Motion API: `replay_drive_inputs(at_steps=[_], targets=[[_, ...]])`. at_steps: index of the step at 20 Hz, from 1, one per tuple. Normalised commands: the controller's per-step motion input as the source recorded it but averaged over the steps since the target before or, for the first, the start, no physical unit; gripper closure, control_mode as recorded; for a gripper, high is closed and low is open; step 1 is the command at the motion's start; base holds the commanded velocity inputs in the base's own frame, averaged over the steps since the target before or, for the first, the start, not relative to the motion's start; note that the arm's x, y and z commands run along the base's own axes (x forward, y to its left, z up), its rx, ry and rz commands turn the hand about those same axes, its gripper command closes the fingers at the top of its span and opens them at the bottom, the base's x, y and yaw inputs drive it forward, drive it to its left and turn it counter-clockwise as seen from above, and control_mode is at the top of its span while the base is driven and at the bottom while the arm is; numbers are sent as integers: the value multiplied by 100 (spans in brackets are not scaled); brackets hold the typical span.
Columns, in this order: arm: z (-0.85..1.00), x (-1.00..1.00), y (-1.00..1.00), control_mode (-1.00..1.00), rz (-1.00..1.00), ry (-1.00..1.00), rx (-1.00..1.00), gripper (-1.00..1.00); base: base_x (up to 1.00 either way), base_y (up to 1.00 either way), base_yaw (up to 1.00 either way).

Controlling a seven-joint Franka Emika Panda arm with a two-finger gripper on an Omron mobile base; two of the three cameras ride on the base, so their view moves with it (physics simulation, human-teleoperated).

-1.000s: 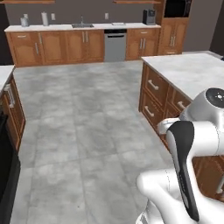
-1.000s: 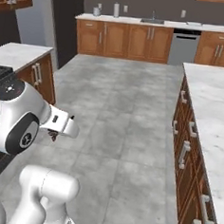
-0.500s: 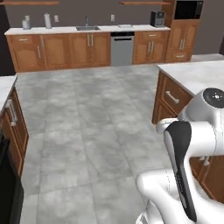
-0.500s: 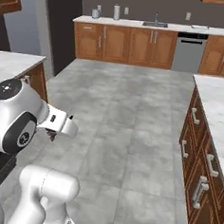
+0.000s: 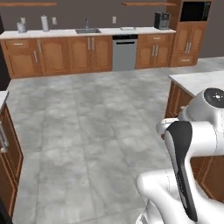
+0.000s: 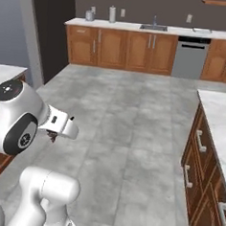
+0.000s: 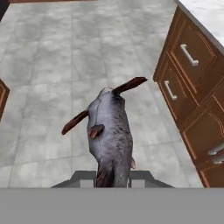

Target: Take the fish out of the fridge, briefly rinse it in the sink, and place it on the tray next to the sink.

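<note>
A grey fish (image 7: 111,131) with dark red fins and tail hangs over the floor tiles in the hand view, and my gripper (image 7: 113,175) is shut on its lower end. In the right base view a dark red bit of the fish (image 6: 52,136) peeks out under the white hand. The sink (image 5: 87,31) (image 6: 154,27) is set in the far counter, with a thin faucet behind it. A flat pale tray (image 5: 127,28) (image 6: 202,30) lies on that counter just right of the sink. The fridge is out of view.
Open grey tile floor (image 5: 87,122) stretches to the far counter. An island with wooden drawers (image 6: 202,160) (image 7: 188,83) stands close on my right, and another cabinet (image 5: 6,148) on my left. A grey dishwasher (image 5: 124,53) sits beneath the tray. A coffee machine (image 5: 161,20) stands further right.
The whole picture has shifted, so the base has moved: the far counter has slid sideways and looks nearer. The fish stays in the shut gripper.
</note>
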Motion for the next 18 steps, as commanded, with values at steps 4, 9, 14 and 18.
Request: replay_drive_inputs(at_steps=[4, 9, 14, 18], targets=[[0, 0, 0, 100, 0, 0, 0, 100, 100, 0, 0], [0, 0, 0, 100, 0, 0, 0, 100, 100, -6, 0], [0, 0, 0, 100, 0, 0, 0, 100, 100, -38, 2], [0, 0, 0, 100, 0, 0, 0, 100, 100, -60, 1]])
